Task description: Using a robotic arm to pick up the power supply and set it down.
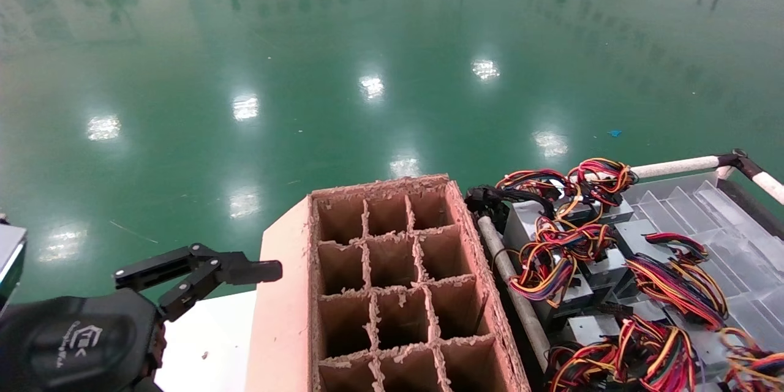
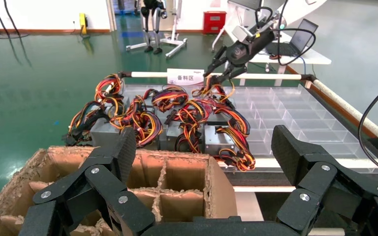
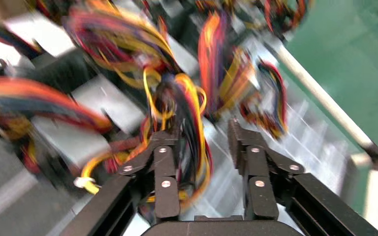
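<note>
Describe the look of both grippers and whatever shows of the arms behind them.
Left gripper: matte black, two flat-tipped fingers on linkage bars with silver rivets, mounted on a rounded black housing bearing a white logo. Right gripper: the same black riveted two-finger linkage. From the left wrist view, black cables trail along the right arm.

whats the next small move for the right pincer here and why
Probably open the right pincer wider to let go of the wires, then draw it back. Its fingers are open above the tangle of coloured wires and are just letting go of a bundle of them. The cardboard cells look unfilled. The left pincer waits, open, beside the box.
</note>
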### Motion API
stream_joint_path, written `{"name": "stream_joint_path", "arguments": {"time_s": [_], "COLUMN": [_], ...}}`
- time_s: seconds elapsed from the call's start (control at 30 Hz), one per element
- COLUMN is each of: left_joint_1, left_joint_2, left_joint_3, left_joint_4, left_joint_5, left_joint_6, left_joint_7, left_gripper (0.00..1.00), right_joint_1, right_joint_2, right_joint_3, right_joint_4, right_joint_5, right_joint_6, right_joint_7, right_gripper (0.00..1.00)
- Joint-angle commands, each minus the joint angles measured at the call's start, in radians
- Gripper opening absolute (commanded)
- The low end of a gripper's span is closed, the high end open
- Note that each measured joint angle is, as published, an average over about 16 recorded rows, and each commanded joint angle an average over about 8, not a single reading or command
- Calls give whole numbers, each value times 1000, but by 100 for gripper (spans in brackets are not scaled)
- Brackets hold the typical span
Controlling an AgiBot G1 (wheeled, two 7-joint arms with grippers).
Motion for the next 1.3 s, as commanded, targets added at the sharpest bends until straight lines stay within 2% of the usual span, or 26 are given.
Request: {"name": "stream_joint_path", "arguments": {"time_s": [0.03,0.5,0.9,1.13,1.3], "left_joint_1": [0,0,0,0,0], "left_joint_2": [0,0,0,0,0], "left_joint_3": [0,0,1,1,1], "left_joint_4": [0,0,0,0,0], "left_joint_5": [0,0,0,0,0], "left_joint_6": [0,0,0,0,0], "left_joint_7": [0,0,0,0,0], "left_gripper": [100,100,100,100,100], "right_joint_1": [2,27,59,71,92], "right_joint_2": [-8,-103,-49,-31,-18], "right_joint_3": [2,11,14,13,30], "right_joint_4": [6,-72,-135,-183,-190], "right_joint_5": [-1,-38,-87,-129,-113], "right_joint_6": [-7,-67,-173,-202,-250], "right_joint_7": [9,74,173,225,249], "right_gripper": [100,100,100,100,100]}}
